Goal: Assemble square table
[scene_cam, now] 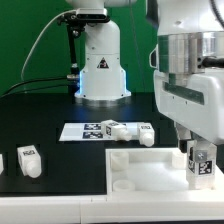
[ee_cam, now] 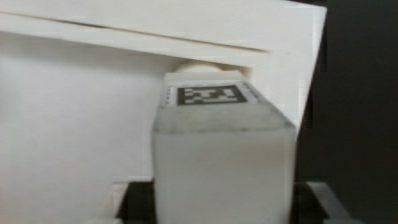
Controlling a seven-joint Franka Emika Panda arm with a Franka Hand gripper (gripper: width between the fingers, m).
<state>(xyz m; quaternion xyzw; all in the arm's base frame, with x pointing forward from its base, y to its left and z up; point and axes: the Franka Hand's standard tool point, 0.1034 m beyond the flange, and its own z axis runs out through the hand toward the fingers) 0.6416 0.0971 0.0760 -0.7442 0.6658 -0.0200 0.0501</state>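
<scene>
The white square tabletop [scene_cam: 140, 166] lies flat at the front of the black table; a round hole shows near its front left corner. My gripper [scene_cam: 201, 165] is over the top's right side, shut on a chunky white leg [scene_cam: 202, 163] with a tag marker, held upright. In the wrist view the leg [ee_cam: 221, 150] fills the middle between my dark fingers [ee_cam: 135, 200], its tagged end against the tabletop's edge [ee_cam: 107, 60]. Other legs lie on the table: one [scene_cam: 30, 160] at the exterior view's left, two [scene_cam: 118, 131] on the marker board.
The marker board [scene_cam: 90, 131] lies flat behind the tabletop. The robot's white base [scene_cam: 100, 65] stands at the back centre, with cables to its left. A white part [scene_cam: 2, 162] shows at the exterior view's far left edge.
</scene>
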